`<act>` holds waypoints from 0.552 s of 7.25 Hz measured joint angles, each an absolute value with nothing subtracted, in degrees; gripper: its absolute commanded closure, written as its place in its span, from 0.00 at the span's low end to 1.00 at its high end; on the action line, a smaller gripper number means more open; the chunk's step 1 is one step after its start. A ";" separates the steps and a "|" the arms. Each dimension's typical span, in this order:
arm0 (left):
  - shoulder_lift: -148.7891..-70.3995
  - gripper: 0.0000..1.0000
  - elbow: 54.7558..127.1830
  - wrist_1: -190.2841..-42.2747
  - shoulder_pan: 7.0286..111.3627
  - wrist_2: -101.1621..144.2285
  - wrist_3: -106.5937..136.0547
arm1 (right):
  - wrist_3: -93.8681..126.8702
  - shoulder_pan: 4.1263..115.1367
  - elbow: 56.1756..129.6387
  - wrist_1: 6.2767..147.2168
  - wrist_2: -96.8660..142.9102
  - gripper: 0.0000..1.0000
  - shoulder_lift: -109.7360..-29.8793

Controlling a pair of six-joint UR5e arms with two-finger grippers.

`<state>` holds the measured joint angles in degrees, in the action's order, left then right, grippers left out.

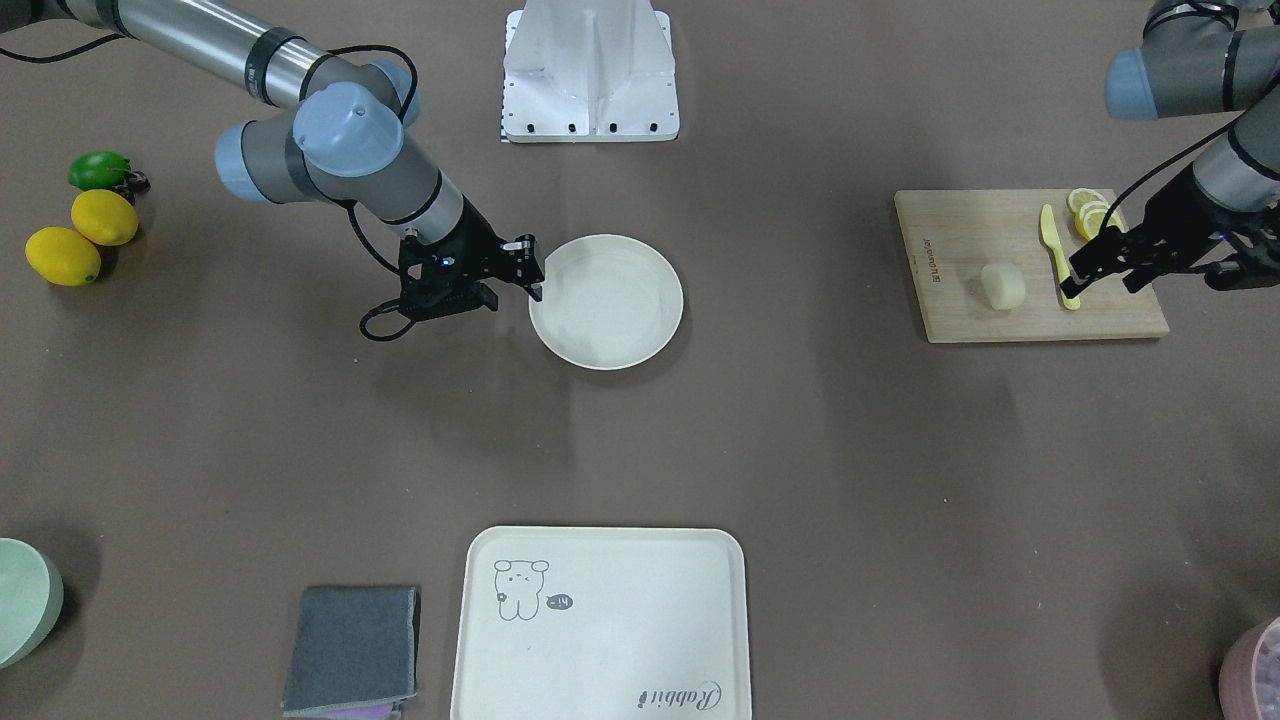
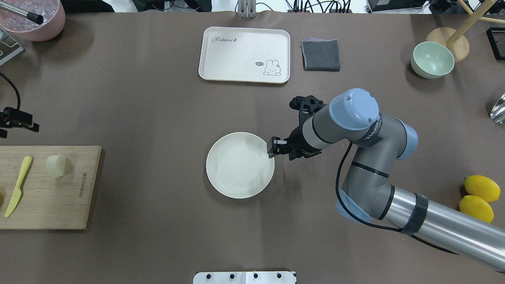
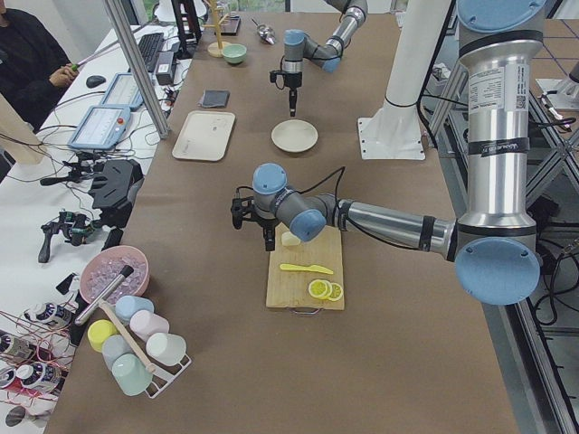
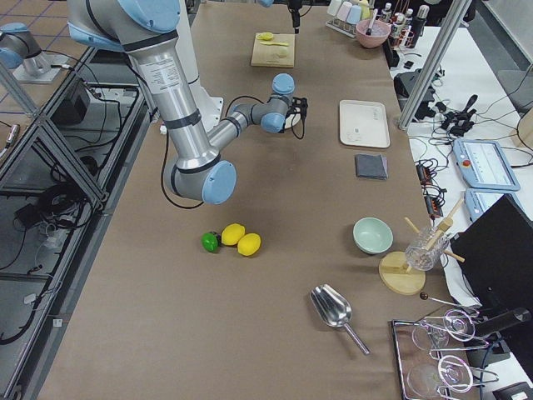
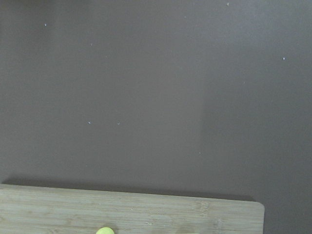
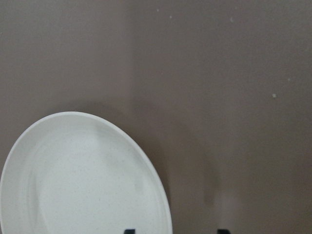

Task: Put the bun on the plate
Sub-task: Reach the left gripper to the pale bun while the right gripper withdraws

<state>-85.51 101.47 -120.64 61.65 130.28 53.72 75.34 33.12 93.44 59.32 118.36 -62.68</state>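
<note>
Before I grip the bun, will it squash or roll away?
The bun looks soft, so it probably squashes under a firm grip. Its blocky shape sits flat on the cutting board, so rolling seems unlikely. Small, so likely light.

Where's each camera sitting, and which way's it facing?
Front-facing: across the table, facing the robot, looking down; both arms show.
Overhead: behind the robot, looking forward and down; mostly right arm.
Exterior left: table's end, left arm nearest.
Exterior right: opposite end, right arm nearest.
Left wrist: down on the bare table, edge of the rectangular wooden cutting board; no claw.
Right wrist: down on the round pale cream plate; right claw tips.
Front-facing and overhead share the plate.
</note>
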 measured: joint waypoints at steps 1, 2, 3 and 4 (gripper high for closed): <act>-85.38 0.03 101.41 -122.25 59.16 129.03 57.07 | 75.08 35.10 94.34 59.31 119.85 0.00 -64.36; -85.22 0.04 101.37 -123.93 56.52 127.80 60.33 | 74.60 37.67 94.85 59.27 122.09 0.00 -66.04; -84.54 0.08 101.36 -125.71 53.77 125.91 62.84 | 73.14 40.57 95.23 59.25 124.85 0.00 -67.81; -83.03 0.14 101.32 -127.73 51.34 123.93 64.16 | 70.52 43.57 95.53 59.24 127.82 0.00 -69.82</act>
<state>-83.03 101.32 -127.73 51.34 123.93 64.16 70.52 43.57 95.53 59.24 127.82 -69.82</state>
